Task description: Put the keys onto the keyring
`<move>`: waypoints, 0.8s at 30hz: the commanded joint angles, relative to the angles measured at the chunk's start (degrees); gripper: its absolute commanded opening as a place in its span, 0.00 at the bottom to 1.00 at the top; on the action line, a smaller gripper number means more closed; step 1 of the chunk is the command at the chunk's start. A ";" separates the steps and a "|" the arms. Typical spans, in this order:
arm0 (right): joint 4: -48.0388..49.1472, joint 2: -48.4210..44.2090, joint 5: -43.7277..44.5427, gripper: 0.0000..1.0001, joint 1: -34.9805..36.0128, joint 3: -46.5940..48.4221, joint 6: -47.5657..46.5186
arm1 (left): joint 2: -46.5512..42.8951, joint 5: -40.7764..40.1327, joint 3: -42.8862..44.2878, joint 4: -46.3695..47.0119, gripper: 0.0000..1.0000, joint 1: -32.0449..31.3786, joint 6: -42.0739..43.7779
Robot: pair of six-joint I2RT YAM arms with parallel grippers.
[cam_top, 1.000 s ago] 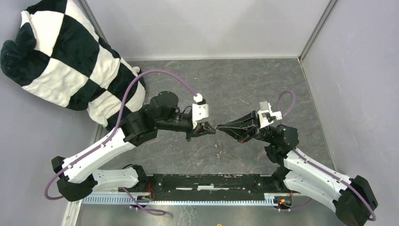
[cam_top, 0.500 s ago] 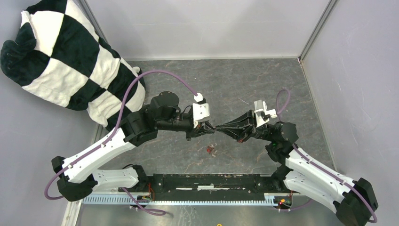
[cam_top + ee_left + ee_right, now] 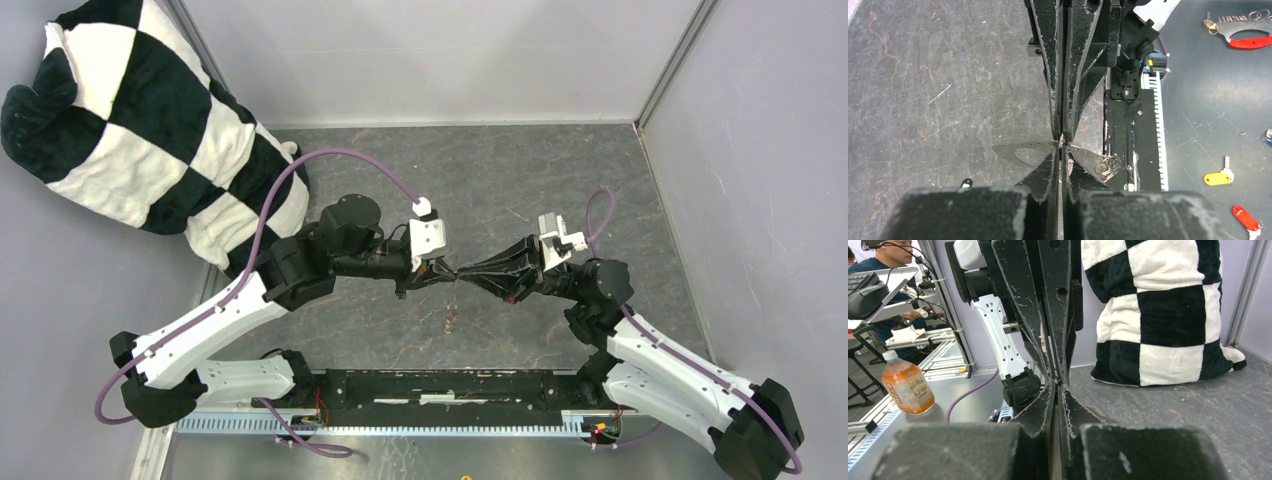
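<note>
Threading in hand: left tool [image 3: 1062, 150] and right tool [image 3: 1058, 386] are pressed shut, tip to tip.
What is taken for the keyring [image 3: 1107, 165] is seen blurred just beneath them; a steady hold is judged needed next.

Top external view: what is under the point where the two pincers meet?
A thin silvery keyring hangs there toward the table, its lower end blurred. Left pincer and right pincer, both shut, cover where it is gripped.

Pale lilac walls [image 3: 430, 60], joined by a metal corner post [image 3: 675, 60], enclose a scuffed grey marbled counter [image 3: 520, 170]; a black-and-white chequered cushion [image 3: 140, 120] slumps in the far left corner.
</note>
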 commanded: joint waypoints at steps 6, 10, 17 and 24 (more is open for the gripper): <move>-36.36 1.68 -3.45 0.55 0.17 17.52 -21.71 | 1.87 -1.25 3.40 -2.97 0.02 0.06 3.91; -55.34 7.18 -5.94 0.54 0.18 27.42 -32.63 | 2.32 -0.52 4.53 -4.98 0.02 0.06 5.63; -72.71 11.31 -4.99 0.48 0.17 38.67 -42.46 | 2.65 -1.04 6.20 -8.82 0.02 0.11 9.35; -71.45 12.80 -8.85 0.42 0.13 39.15 -40.18 | 3.79 -1.43 7.57 -10.71 0.02 0.07 11.46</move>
